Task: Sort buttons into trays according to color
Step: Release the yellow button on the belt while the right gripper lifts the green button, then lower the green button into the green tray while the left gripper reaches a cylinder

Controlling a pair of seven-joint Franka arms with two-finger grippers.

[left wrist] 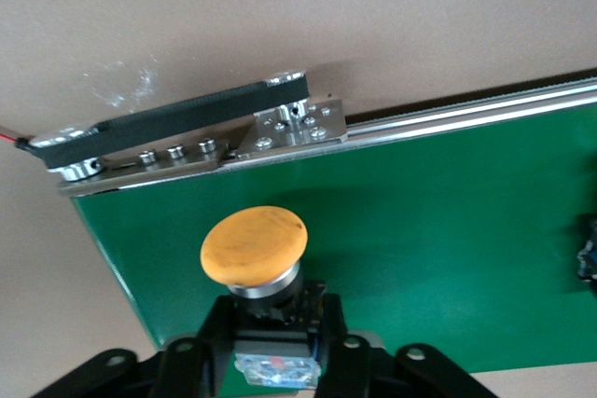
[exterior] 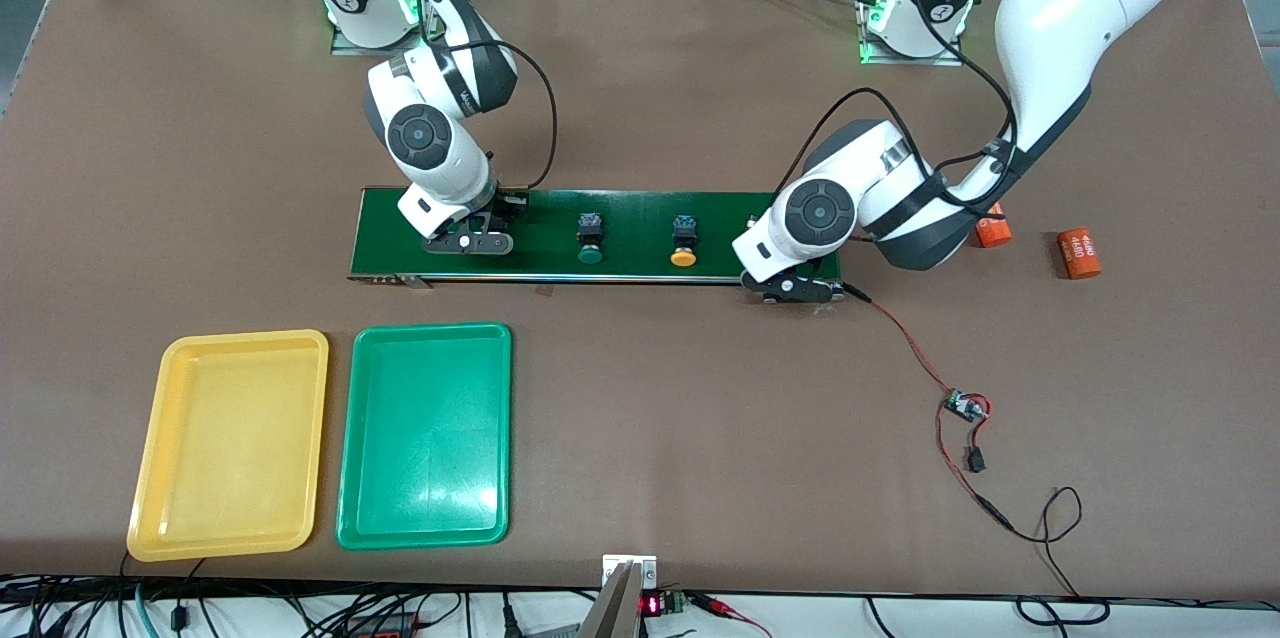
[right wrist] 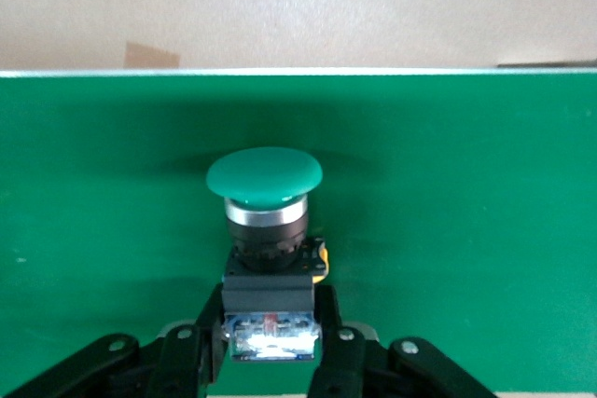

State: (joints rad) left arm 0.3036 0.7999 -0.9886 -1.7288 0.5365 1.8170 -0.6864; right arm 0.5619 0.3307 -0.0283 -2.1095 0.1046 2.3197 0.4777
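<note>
A long dark-green belt point(exterior: 640, 216) lies across the table's middle. My right gripper point(exterior: 467, 242) is low over the belt's end toward the right arm. In the right wrist view it point(right wrist: 269, 309) is shut on the black body of a green button point(right wrist: 264, 176). My left gripper point(exterior: 790, 287) is at the belt's other end, where its fingers point(left wrist: 273, 319) clasp a yellow-orange button point(left wrist: 254, 244) resting on the belt point(left wrist: 420, 230). Between the grippers a second green button point(exterior: 590, 242) and a second yellow-orange one point(exterior: 683, 244) lie on the belt. The yellow tray point(exterior: 232, 438) and green tray point(exterior: 425, 433) sit side by side, nearer the front camera.
Two orange cylinders point(exterior: 1080, 253) point(exterior: 993, 230) lie past the belt toward the left arm's end, one half hidden by the left arm. A red-and-black wire with a small circuit board point(exterior: 965, 406) trails from the belt's end pulley point(left wrist: 177, 132) toward the front edge.
</note>
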